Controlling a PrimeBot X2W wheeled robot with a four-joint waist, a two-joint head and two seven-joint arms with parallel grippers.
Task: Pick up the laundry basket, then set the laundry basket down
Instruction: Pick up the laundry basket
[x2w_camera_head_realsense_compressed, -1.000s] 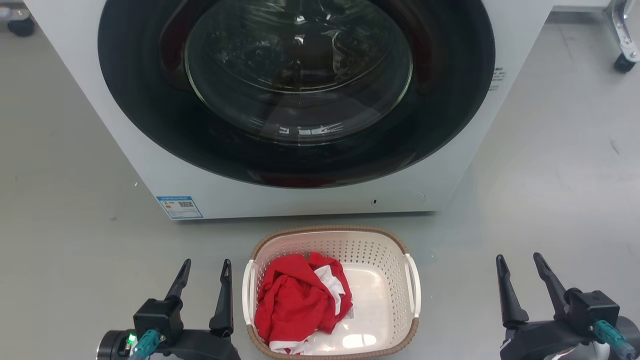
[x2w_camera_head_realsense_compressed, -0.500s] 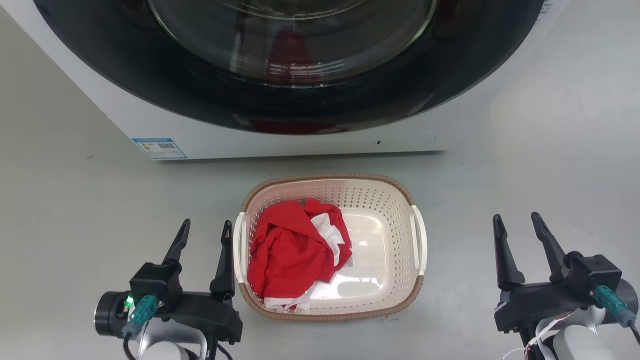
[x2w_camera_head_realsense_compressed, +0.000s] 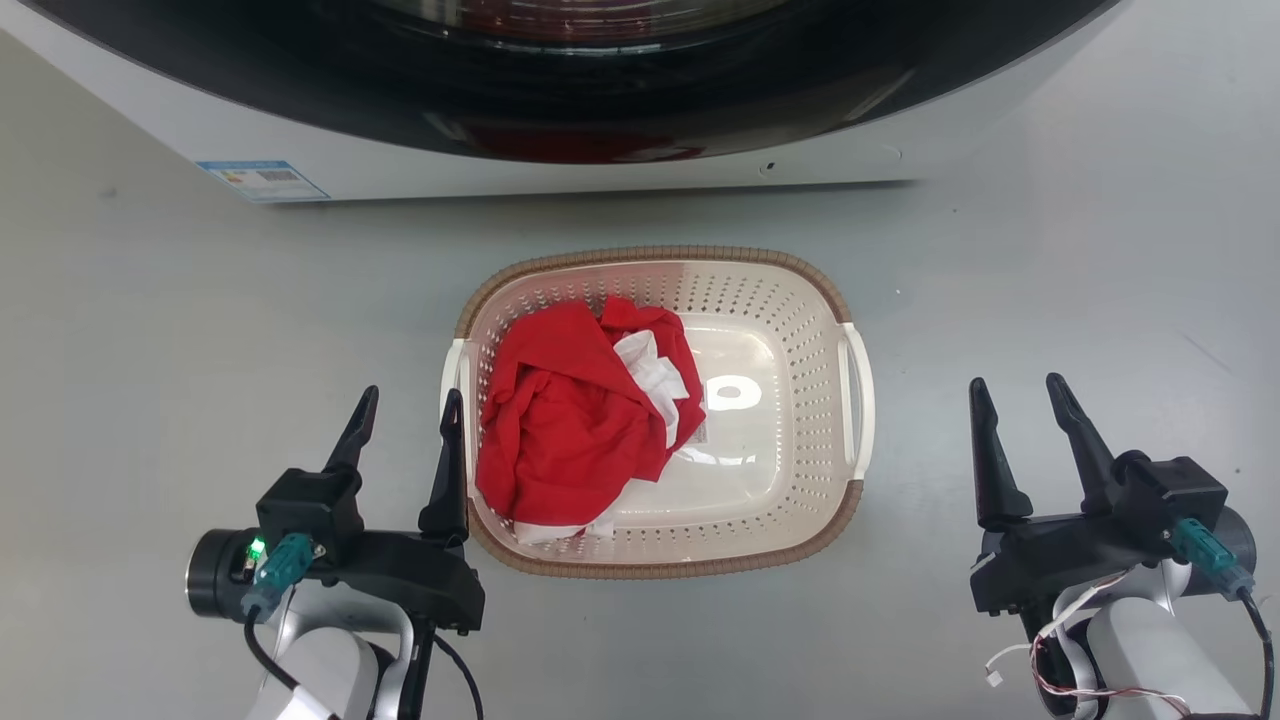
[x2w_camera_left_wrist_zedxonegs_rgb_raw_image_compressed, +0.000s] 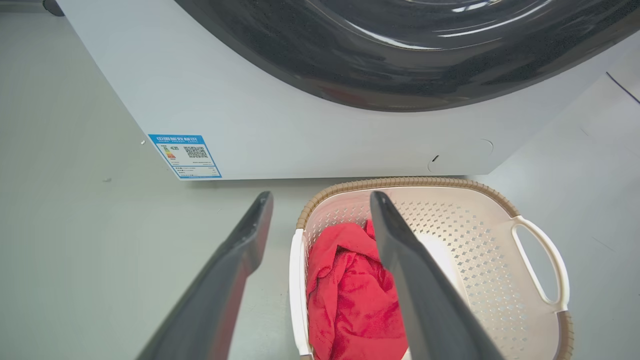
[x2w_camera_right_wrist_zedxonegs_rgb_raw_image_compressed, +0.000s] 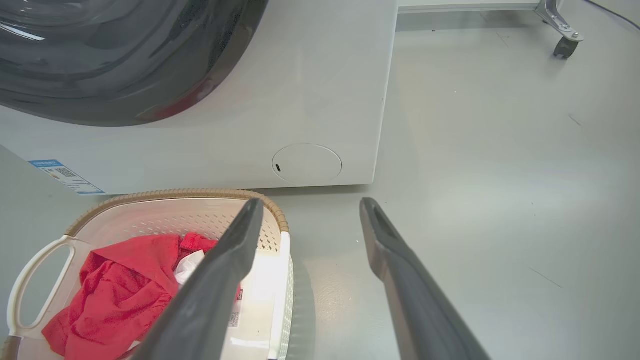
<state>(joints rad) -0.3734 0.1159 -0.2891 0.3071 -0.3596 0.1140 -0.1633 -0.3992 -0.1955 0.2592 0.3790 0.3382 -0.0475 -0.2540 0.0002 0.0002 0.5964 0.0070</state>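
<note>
Lifting is not begun: the laundry basket (x2w_camera_head_realsense_compressed: 655, 253) sits on the floor before the washing machine (x2w_camera_head_realsense_compressed: 520, 175), between the left hand (x2w_camera_head_realsense_compressed: 412, 395) and the right hand (x2w_camera_head_realsense_compressed: 1015, 383), both spread open and empty.

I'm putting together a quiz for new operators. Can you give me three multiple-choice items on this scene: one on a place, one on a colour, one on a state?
1. Where is the laundry basket?
A) On the floor in front of the washing machine
B) On top of the machine
C) Inside the drum

2. What colour is most of the cloth in the basket?
A) Blue
B) Red
C) Green

3. How are the left end effector and right end effector?
A) Both shut on handles
B) Left shut, right open
C) Both open, gripping nothing

Answers: 1 A, it sits on grey floor before the machine's front. 2 B, the crumpled cloth is red with some white. 3 C, the fingers of each are spread apart.
</note>
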